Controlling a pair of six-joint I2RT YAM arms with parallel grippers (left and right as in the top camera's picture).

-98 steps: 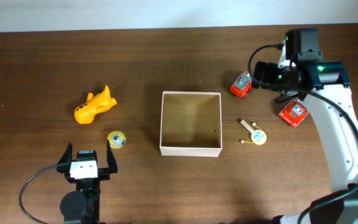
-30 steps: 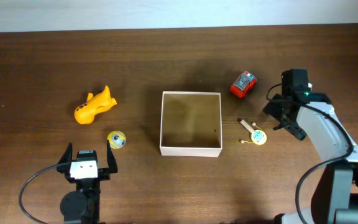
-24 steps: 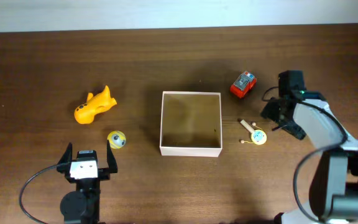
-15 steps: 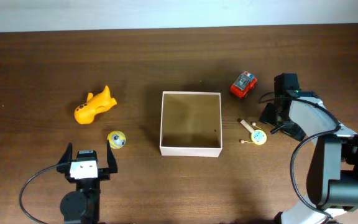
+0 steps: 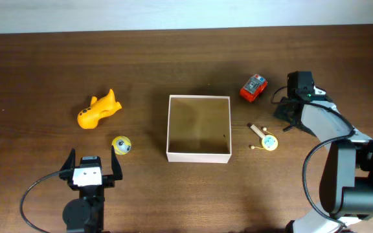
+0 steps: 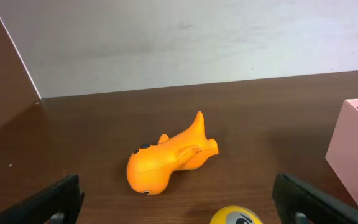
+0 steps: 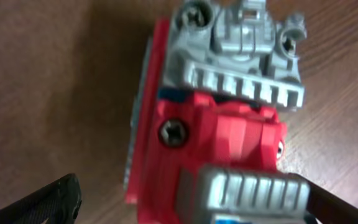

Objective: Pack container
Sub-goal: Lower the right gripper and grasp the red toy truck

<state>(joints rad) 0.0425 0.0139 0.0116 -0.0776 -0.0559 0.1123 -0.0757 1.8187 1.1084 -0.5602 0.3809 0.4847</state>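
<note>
The container [image 5: 198, 154], a shallow white-walled box with a tan inside, sits mid-table; its wall [image 6: 353, 146] shows at the right of the left wrist view. My left gripper [image 5: 92, 160] [image 6: 179, 211] stands open at the front left. An orange animal toy [image 5: 98, 109] [image 6: 166, 165] and a yellow ball [image 5: 122, 145] [image 6: 236, 216] lie just ahead of it. My right gripper [image 5: 288, 111] [image 7: 191, 211] is open and low over a red and grey toy truck [image 7: 216, 130], its fingers either side of the truck. The arm hides that truck in the overhead view.
Another red toy truck [image 5: 253, 88] lies right of the container's far corner. A small stick toy with a yellow disc [image 5: 266, 139] lies between the container and my right arm. The table ends at a pale wall [image 6: 179, 37] behind.
My right arm has come down from the back right onto the spot where a red truck lay, covering it, and has edged slightly away from me over the last second. The left arm has not moved.
</note>
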